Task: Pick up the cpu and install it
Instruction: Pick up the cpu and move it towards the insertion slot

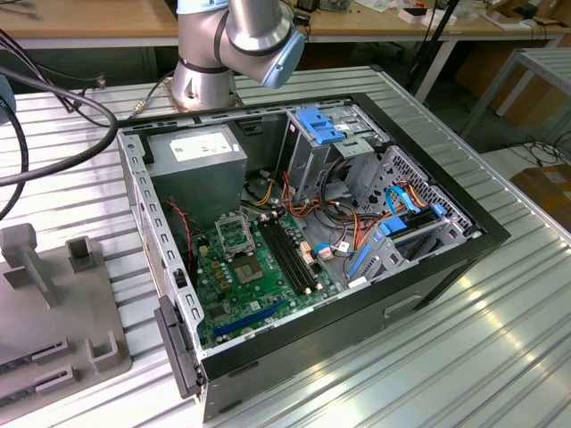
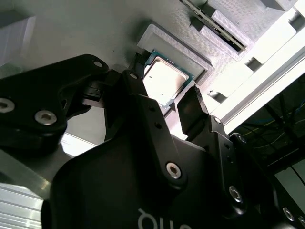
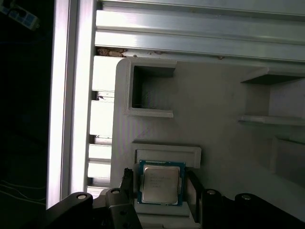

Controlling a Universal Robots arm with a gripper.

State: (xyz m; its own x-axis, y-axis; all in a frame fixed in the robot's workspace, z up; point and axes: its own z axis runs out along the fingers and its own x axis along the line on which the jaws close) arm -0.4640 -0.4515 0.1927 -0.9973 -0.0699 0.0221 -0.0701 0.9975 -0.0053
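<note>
A ribbed aluminium tabletop point(image 1: 428, 357) is spread across the exterior view from 9 o'clock through 6 to 3 o'clock. Glare is thrown back off its ribs towards 5 o'clock. Wooden benches point(image 1: 89, 22) on pale legs are set along 12 o'clock, behind it. A second metal table point(image 1: 549, 67) is placed at 2 o'clock. Dark floor point(image 1: 500, 125) is seen below that table, with thin cables point(image 1: 540, 147) lying on it. A cardboard box point(image 1: 549, 192) is stood at 3 o'clock. In the first wrist view, aluminium slats point(image 3: 190, 33) are lit bright white.
</note>
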